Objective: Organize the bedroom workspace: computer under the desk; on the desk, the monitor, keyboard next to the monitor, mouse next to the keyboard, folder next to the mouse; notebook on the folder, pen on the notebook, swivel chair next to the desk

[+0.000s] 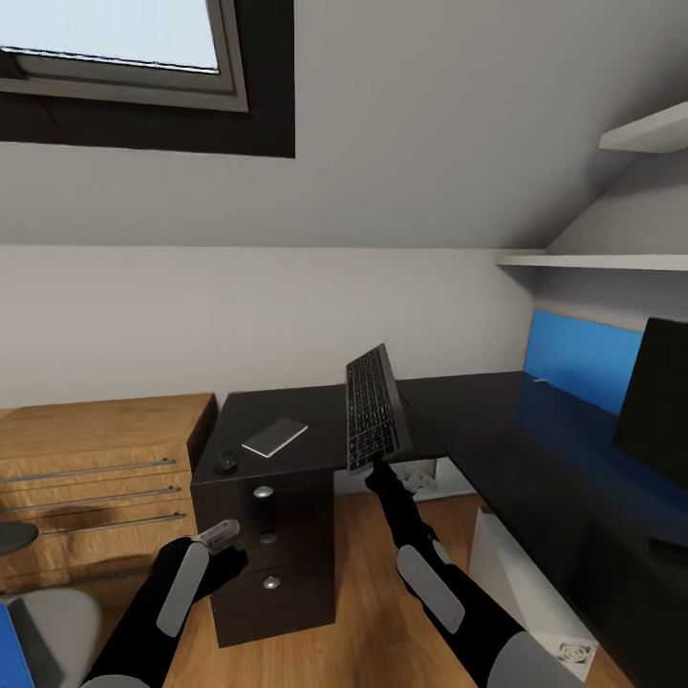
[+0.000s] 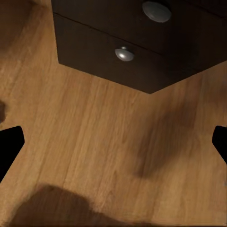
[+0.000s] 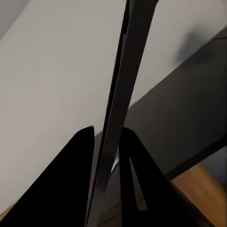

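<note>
Black and slim, the keyboard (image 1: 374, 409) stands almost on edge in the middle of the frame, pinched at its lower end by your right gripper (image 1: 368, 467); the right wrist view shows its thin edge between both fingers. It hangs above the corner of the desk (image 1: 497, 420), apparently apart from the top. The monitor (image 1: 657, 401) sits at the right edge of the frame, with a blue panel (image 1: 578, 358) behind it, so you likely have to carry the keyboard rightward along the desk. Tip it flat before you lower it, keys up, and set it down beside the monitor, leaving room for the mouse. An end grip on something this long may let it swing, so turn the wrist slowly. Further left on the desk lie a small dark mouse (image 1: 225, 463) and a grey notebook (image 1: 275, 436); steer clear of them. Your left gripper (image 1: 218, 535) hangs low at lower left before the drawers (image 2: 124, 54), fingers spread and holding nothing.
</note>
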You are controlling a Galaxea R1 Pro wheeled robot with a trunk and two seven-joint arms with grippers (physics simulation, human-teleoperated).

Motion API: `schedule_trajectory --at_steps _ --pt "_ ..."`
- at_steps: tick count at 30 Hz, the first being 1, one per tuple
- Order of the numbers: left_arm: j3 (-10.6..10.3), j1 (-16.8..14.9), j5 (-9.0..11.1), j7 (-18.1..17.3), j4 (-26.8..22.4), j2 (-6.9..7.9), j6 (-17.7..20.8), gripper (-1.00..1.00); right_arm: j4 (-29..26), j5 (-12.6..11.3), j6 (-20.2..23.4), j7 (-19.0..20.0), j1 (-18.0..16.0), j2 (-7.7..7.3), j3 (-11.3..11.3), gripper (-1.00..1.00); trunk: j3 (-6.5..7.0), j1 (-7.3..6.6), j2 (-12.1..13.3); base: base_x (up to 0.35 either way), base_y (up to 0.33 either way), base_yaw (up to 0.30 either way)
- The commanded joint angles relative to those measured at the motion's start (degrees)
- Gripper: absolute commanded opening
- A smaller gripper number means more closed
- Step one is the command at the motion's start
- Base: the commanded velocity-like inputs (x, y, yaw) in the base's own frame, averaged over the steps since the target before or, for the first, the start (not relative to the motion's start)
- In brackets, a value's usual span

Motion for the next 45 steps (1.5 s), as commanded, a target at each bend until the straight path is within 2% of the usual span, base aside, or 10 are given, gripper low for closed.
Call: schedule_trajectory --at_steps 1,12,19,25,31,37,45 --pt "0.1 0.3 0.6 0.5 0.0 0.03 0.1 1.00 0.3 -0.5 -0.4 0.1 -0.1 -0.06 0.3 -1.00 0.12 -0.23 0.4 0.000 0.000 0.000" --pt "0.2 3.8 0.7 0.4 0.2 0.48 0.0 1.00 1.0 -0.6 -0.5 0.2 0.0 -0.11 0.4 -1.00 2.09 -2.65 4.8 0.000 0.000 0.000" --pt "-0.4 3.8 0.2 0.6 0.2 0.35 -0.2 1.00 0.2 -0.5 -0.5 0.1 0.0 -0.14 0.4 -1.00 3.35 -4.18 7.6 0.000 0.000 0.111" --pt "-3.1 3.8 0.2 0.6 0.5 0.28 -0.2 1.00 0.2 -0.5 -0.6 -0.1 0.0 -0.14 0.4 -1.00 4.43 -5.50 10.0 0.000 0.000 0.270" --pt "-3.9 3.8 0.2 0.6 0.5 0.22 -1.2 1.00 0.2 -0.4 -0.6 -0.1 0.0 -0.14 0.4 -1.00 5.50 -6.82 12.4 -0.017 0.000 0.275" --pt "-4.0 3.8 0.2 0.6 0.5 0.22 -1.4 1.00 0.2 -0.4 -0.6 -0.1 0.0 -0.14 0.4 -1.00 6.58 -8.14 14.8 -0.276 -0.001 0.229" --pt "-4.0 3.8 0.2 0.5 0.5 0.25 -1.4 1.00 0.1 -0.4 -0.5 0.0 0.0 -0.37 0.3 -1.00 8.02 -9.89 18.0 -0.336 -0.072 0.016"
